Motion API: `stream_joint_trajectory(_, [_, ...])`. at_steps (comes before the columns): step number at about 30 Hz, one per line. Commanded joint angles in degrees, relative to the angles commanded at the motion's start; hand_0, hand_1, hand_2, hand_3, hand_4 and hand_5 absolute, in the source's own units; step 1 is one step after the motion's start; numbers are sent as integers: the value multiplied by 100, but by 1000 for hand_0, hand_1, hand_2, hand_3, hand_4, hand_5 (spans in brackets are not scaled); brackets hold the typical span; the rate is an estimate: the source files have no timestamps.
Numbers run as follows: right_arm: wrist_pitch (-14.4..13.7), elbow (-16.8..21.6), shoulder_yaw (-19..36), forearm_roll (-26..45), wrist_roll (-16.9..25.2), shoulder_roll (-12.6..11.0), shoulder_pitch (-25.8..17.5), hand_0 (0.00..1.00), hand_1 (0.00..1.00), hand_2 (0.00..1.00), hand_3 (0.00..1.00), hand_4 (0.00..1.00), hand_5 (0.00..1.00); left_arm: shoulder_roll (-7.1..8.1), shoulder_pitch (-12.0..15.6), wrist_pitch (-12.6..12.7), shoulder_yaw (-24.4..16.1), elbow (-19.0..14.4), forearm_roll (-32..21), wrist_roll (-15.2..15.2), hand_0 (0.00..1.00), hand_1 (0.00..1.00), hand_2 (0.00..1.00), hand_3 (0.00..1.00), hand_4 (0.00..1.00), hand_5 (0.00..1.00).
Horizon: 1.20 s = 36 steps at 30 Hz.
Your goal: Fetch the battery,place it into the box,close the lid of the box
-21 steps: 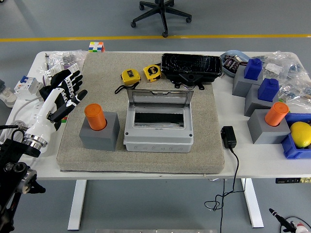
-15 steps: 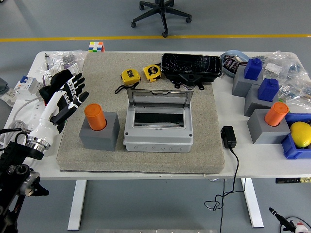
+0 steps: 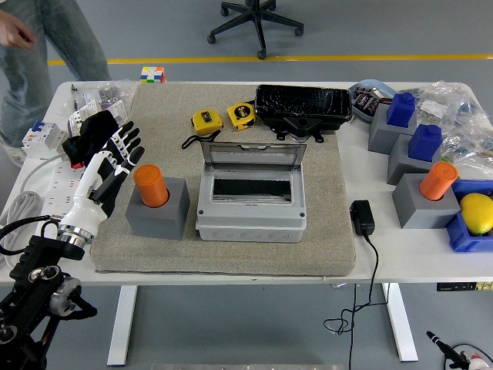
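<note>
- The battery (image 3: 150, 186), an orange cylinder, stood upright in a grey holder block (image 3: 157, 209) on the left part of the beige mat (image 3: 231, 116), not yet moved to the box.
- The grey box (image 3: 251, 200) sat just right of that block at the mat's middle, its lid (image 3: 253, 158) raised and leaning back, a dark slot showing inside.
- The left hand (image 3: 108, 166) hovered just left of the battery, its white-and-black fingers spread and holding nothing; whether it touched the battery could not be told.
- The left arm (image 3: 46, 285) came up from the picture's lower left corner over the table's near edge.
- Behind the box lay two yellow tape measures (image 3: 223, 118) and a black case (image 3: 303, 105).
- A black adapter (image 3: 362, 217) lay on the white table (image 3: 400, 254) just off the mat's right edge, its cable hanging over the near edge.
- On the right side stood grey blocks carrying two blue pieces (image 3: 412, 127), and another block carrying a second orange cylinder (image 3: 438, 181).
- A yellow object (image 3: 477, 213) rested in a blue bin (image 3: 462, 231) at the right edge.
- A coloured cube (image 3: 152, 74) sat at the far edge, with clear bags of small parts (image 3: 100, 96) at the far left corner.
- A person (image 3: 42, 46) in jeans stood beyond the table's far left corner, one hand hanging clear of the table.
</note>
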Motion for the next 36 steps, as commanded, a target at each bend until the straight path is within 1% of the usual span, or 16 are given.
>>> stream_joint_trajectory(2, [1, 0, -28, 25, 1, 3, -1, 886, 853, 800, 830, 998, 998, 8, 19, 25, 5, 30, 114, 24, 938, 964, 998, 965, 998, 370])
stream_joint_trajectory(3, [2, 0, -27, 24, 0, 3, -2, 885, 852, 798, 828, 998, 998, 9, 23, 31, 7, 32, 144, 31, 933, 972, 998, 956, 998, 246])
stream_joint_trajectory(8, [12, 0, -19, -3, -8, 7, -20, 885, 852, 798, 828, 998, 998, 21, 43, -14, 61, -28, 284, 84, 933, 972, 998, 956, 998, 246])
stream_joint_trajectory(9, [12, 0, -29, 5, -7, 5, -19, 886, 851, 797, 827, 998, 998, 21, 43, -18, 69, -40, 292, 89, 927, 974, 998, 965, 998, 182])
stream_joint_trajectory(14, [9, 0, -111, 87, 3, -1, 5, 886, 851, 797, 827, 998, 998, 41, 47, -33, 138, -98, 305, 101, 927, 974, 998, 965, 998, 182])
stream_joint_trajectory(17, [14, 0, -92, 63, -2, -2, -1, 887, 851, 795, 824, 998, 998, 52, 49, -4, 229, -183, 402, 112, 919, 969, 998, 966, 998, 172])
stream_joint_trajectory(23, [17, 0, -99, 79, -3, 1, -2, 886, 850, 795, 825, 998, 998, 35, 48, 32, 403, -219, 421, 105, 913, 967, 998, 957, 998, 183])
stream_joint_trajectory(26, [10, 0, -84, 64, -1, -3, 5, 886, 850, 795, 825, 998, 998, 15, 15, 30, 426, -220, 420, 101, 913, 967, 998, 957, 998, 183])
stream_joint_trajectory(27, [8, 0, -67, 45, -3, -6, 6, 887, 851, 794, 825, 998, 998, 9, -5, 32, 436, -221, 414, 96, 916, 963, 957, 887, 998, 212])
stream_joint_trajectory(32, [8, 0, -35, 13, -4, -9, 10, 887, 851, 794, 825, 998, 998, -26, -67, 56, 474, -144, 338, 74, 916, 963, 957, 887, 998, 212])
stream_joint_trajectory(33, [6, 0, -40, 23, -2, -9, 12, 887, 852, 794, 825, 998, 998, -35, -74, 62, 477, -113, 315, 67, 913, 957, 927, 864, 998, 227])
stream_joint_trajectory(36, [7, 0, -59, 45, 0, -3, 9, 887, 852, 794, 825, 998, 998, -51, -84, 84, 491, -35, 301, 53, 913, 957, 927, 864, 998, 227])
